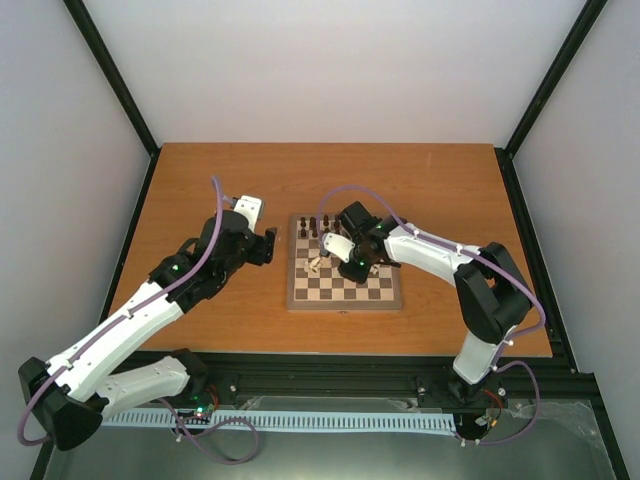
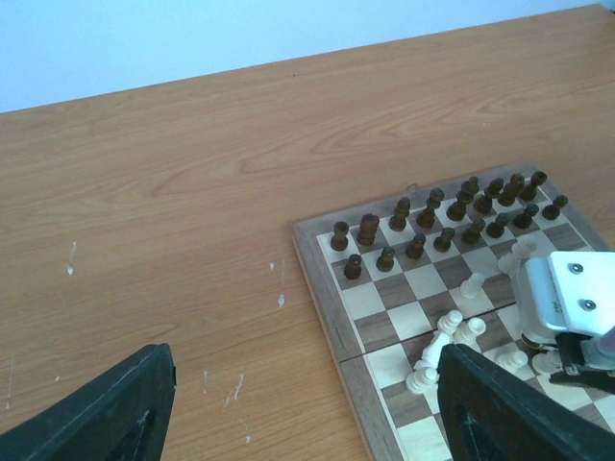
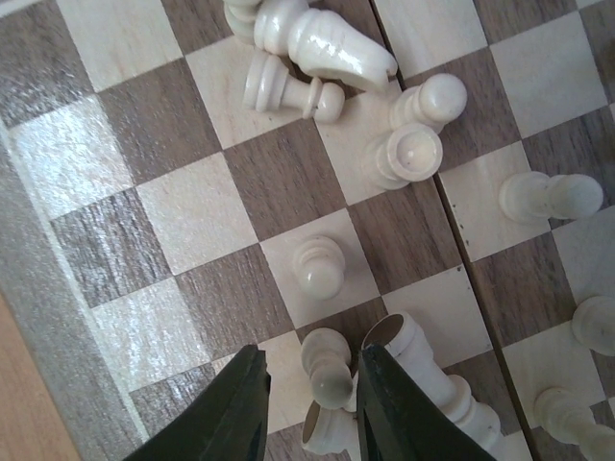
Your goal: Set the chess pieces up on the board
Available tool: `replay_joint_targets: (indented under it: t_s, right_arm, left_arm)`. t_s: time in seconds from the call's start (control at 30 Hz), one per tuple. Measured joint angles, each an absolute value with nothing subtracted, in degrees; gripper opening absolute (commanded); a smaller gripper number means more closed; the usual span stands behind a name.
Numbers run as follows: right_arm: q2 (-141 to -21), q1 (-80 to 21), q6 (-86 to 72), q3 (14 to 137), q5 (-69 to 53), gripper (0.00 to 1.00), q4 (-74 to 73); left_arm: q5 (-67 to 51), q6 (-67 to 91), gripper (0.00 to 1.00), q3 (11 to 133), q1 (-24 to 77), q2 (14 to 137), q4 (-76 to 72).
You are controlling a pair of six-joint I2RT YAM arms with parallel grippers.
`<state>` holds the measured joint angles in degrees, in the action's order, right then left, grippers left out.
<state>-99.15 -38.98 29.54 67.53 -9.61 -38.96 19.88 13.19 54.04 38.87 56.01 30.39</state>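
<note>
The board [image 1: 345,304] lies mid-table. Dark brown chess pieces [image 2: 432,216] stand in two rows along its far edge. Cream chess pieces [image 2: 447,336] are heaped in the middle, several of them fallen over. My right gripper [image 1: 322,262] hangs low over the board [image 3: 192,216]. In the right wrist view the gripper [image 3: 310,357] is open, its fingers either side of a cream pawn [image 3: 327,370], with a gap on the left side. A bigger cream piece [image 3: 423,370] lies beside the right finger. My left gripper [image 2: 306,365] is wide open and empty over the bare table left of the board [image 2: 322,288].
Another cream pawn [image 3: 319,266] stands one square ahead of the right fingers. Fallen cream pieces [image 3: 322,43] lie further on. The right arm's white wrist housing [image 2: 567,298] is over the board's centre. Black frame rails run along the table edges.
</note>
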Motion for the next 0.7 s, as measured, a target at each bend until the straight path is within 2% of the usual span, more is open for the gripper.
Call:
replay_joint_targets:
  t_s: [0.5, 0.7]
  right_arm:
    - [-99.96, -39.0, 29.54, 67.33, -8.84, 0.09, -38.85]
    - [-100.25, -39.0, 29.61, 67.44, -9.91, 0.15, -38.83]
  left_arm:
    - [17.17, 13.19, 0.75, 54.06, 38.87, 57.3, 30.41]
    - [16.4, 13.17, 0.75, 54.06, 38.87, 57.3, 30.41]
